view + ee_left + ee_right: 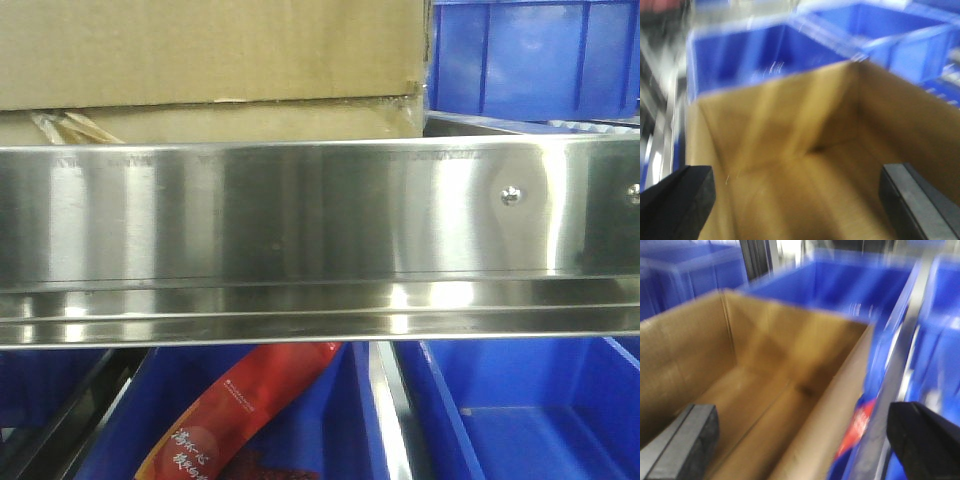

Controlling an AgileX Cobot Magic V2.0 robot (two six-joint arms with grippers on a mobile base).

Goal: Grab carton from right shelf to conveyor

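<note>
The carton point(770, 385) is open on top and its inside is free. Blue bins point(850, 285) crowd its far and right walls. A steel rail point(300, 230) bars its lower front.

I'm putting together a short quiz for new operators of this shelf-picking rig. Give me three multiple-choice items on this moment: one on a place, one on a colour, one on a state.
1. Where does the red packet lie?
A. hanging from a hook
B. in a blue bin below the steel rail
C. on a conveyor belt

2. What colour are the plastic bins on the shelves?
A. blue
B. green
C. grey

3. In the wrist views, how is the top of the carton?
A. taped shut
B. covered by a lid
C. open

Answers:
1 B: the front view shows the packet inside the bin under the rail.
2 A: every bin in all three views is blue.
3 C: both wrist cameras look down at the carton's bare inner walls.
</note>
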